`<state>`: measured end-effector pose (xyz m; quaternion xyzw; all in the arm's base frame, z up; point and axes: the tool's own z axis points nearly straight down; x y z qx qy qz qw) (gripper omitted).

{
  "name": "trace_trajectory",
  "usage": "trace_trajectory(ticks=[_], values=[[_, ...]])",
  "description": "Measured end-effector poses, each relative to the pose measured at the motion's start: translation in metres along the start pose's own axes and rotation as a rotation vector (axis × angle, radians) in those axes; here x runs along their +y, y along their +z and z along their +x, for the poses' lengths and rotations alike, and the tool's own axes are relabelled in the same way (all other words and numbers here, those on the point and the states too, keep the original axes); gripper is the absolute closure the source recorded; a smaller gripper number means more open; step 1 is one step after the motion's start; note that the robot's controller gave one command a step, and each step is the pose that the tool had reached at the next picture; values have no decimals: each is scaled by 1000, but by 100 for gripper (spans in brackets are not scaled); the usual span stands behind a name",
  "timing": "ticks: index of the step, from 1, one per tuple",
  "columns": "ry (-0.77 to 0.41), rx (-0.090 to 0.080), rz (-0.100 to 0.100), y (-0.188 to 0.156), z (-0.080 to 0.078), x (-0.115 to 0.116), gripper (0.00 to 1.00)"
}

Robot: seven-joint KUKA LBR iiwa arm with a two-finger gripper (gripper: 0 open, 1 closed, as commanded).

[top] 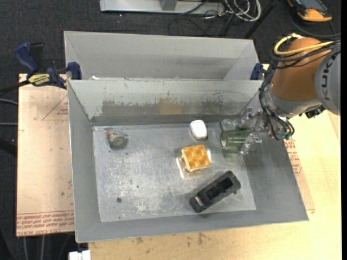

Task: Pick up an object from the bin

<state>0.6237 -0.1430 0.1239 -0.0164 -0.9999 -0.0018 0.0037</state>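
My gripper (247,131) is low at the right side of the bin, close to the right wall. Between its fingers sits a clear greenish glass cup (232,137), lying tilted with its mouth to the left, and the gripper is shut on it. A small white rounded block (198,129) lies just left of the cup. A yellow waffle-like square (195,158) rests on the floor a little nearer the front.
A black oblong thing (215,191) lies slantwise near the front right. A small grey round thing (116,140) sits alone at the far left. The arm with its orange cover comes in over the bin's right rim.
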Motion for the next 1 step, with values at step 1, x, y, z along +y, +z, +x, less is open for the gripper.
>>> trace_trajectory(ticks=[1], values=[[-25,-11,3,-122,-10,14,100]])
